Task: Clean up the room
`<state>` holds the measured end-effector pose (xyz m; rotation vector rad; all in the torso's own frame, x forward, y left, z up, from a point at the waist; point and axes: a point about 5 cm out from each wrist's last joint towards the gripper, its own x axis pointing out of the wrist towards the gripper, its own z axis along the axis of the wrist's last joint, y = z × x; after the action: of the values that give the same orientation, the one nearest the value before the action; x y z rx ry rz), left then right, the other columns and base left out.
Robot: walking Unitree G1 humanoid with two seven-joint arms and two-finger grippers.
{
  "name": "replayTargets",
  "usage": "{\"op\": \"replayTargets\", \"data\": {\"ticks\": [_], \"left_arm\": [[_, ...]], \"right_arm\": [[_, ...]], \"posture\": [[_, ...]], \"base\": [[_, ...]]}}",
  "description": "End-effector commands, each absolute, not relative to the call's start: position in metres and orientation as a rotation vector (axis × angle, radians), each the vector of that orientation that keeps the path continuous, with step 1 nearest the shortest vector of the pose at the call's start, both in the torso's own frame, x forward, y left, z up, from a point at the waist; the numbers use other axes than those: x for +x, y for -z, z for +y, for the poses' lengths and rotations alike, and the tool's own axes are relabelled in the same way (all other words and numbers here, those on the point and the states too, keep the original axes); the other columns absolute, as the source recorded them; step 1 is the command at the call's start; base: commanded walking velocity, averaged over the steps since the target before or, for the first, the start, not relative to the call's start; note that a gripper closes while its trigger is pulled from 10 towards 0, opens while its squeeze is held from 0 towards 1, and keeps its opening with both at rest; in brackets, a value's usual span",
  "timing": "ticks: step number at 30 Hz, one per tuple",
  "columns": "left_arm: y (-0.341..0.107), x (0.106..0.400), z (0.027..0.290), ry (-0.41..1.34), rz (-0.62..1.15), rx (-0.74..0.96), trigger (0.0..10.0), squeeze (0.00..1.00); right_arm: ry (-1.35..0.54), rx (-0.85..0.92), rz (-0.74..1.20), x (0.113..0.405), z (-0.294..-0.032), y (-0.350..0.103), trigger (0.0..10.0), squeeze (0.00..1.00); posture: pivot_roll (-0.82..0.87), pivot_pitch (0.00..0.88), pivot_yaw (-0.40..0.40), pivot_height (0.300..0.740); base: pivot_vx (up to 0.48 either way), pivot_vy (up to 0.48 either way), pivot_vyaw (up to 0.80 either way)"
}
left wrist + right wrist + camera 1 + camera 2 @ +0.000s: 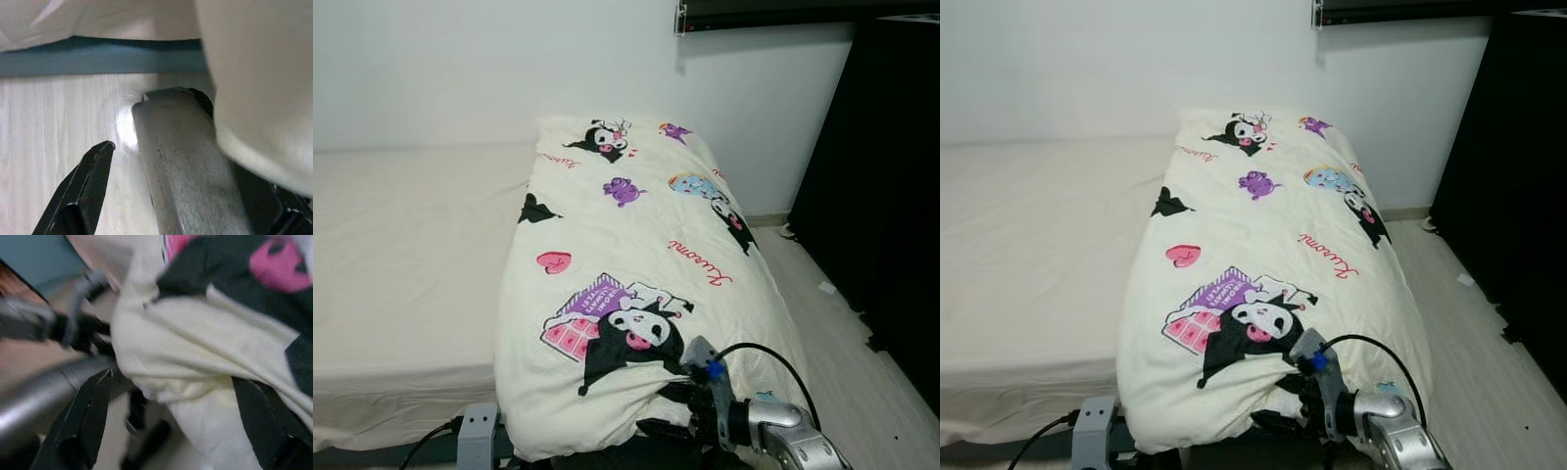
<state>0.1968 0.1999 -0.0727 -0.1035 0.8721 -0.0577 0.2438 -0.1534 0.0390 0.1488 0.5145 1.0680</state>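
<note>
A cream blanket (636, 255) printed with cartoon figures lies folded lengthwise along the right side of the bed (401, 255), its near end hanging over the foot. My right gripper (171, 382) is at that hanging end, open, with its two black fingers (90, 416) either side of the blanket's hem. In the left eye view the right gripper (680, 401) sits just under the blanket's near edge. My left gripper (195, 196) hangs low by the bed's foot, open, with a silver tube (186, 166) between its fingers. My left arm's wrist (478, 431) is at the bottom left.
The bed's cream mattress stretches to the left against a white wall (460, 69). A black cabinet (891, 176) stands on the right, with a strip of pale wood floor (842, 343) between it and the bed. Small scraps lie on the floor by the cabinet.
</note>
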Motion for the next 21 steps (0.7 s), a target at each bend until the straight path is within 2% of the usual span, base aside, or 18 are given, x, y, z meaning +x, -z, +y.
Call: {"op": "replayTargets", "data": {"ticks": [1,3,8,10,11,13,14,15,17,18,21], "left_arm": [[0.077,0.188,0.204,0.053,0.92,-0.075,10.0,0.0],[0.076,0.19,0.21,0.036,0.923,-0.033,10.0,0.0],[0.075,0.19,0.214,0.024,0.926,-0.007,10.0,0.0],[0.074,0.19,0.222,-0.013,0.93,0.055,10.0,0.0],[0.073,0.191,0.227,-0.04,0.923,0.081,10.0,0.0],[0.072,0.191,0.229,-0.056,0.917,0.096,10.0,0.0],[0.07,0.193,0.233,-0.083,0.904,0.106,10.0,0.0],[0.07,0.193,0.233,-0.083,0.904,0.106,10.0,0.0],[0.063,0.201,0.242,-0.158,0.856,0.1,10.0,0.0],[0.063,0.201,0.242,-0.158,0.856,0.1,10.0,0.0],[0.051,0.215,0.251,-0.236,0.779,0.081,10.0,0.0]], "right_arm": [[-1.081,0.217,0.48,0.244,-0.152,-0.045,10.0,1.0],[-1.117,0.321,0.453,0.238,-0.155,-0.053,10.0,1.0],[-1.109,0.364,0.424,0.238,-0.158,-0.058,10.0,1.0],[-1.04,0.436,0.342,0.244,-0.168,-0.067,10.0,1.0],[-0.953,0.467,0.273,0.251,-0.179,-0.072,10.0,0.91],[-0.893,0.487,0.231,0.256,-0.186,-0.075,10.0,0.91],[-0.791,0.515,0.177,0.263,-0.198,-0.078,10.0,0.0],[-0.791,0.515,0.177,0.263,-0.198,-0.078,10.0,0.0],[-0.558,0.585,0.078,0.274,-0.224,-0.08,10.0,0.0],[-0.558,0.585,0.078,0.274,-0.224,-0.08,10.0,0.0],[-0.33,0.643,0.042,0.279,-0.247,-0.072,10.0,0.0]], "posture": [[0.0,0.0,0.053,0.512],[0.0,0.0,0.059,0.512],[0.0,0.0,0.062,0.512],[0.0,0.0,0.064,0.512],[0.0,0.0,0.064,0.512],[0.0,0.0,0.064,0.512],[-0.01,0.0,0.068,0.512],[-0.01,0.0,0.068,0.512],[-0.01,0.0,0.07,0.512],[-0.01,0.0,0.07,0.512],[0.0,0.0,0.066,0.512]], "base": [[0.0,0.0,0.0],[0.0,0.0,0.0],[0.0,0.0,0.0],[0.0,0.0,0.0],[0.0,0.0,0.0],[0.0,0.0,0.0],[0.0,0.0,0.0],[0.0,0.0,0.0],[0.0,0.0,0.0],[0.0,0.0,0.0],[0.0,0.0,0.0]]}}
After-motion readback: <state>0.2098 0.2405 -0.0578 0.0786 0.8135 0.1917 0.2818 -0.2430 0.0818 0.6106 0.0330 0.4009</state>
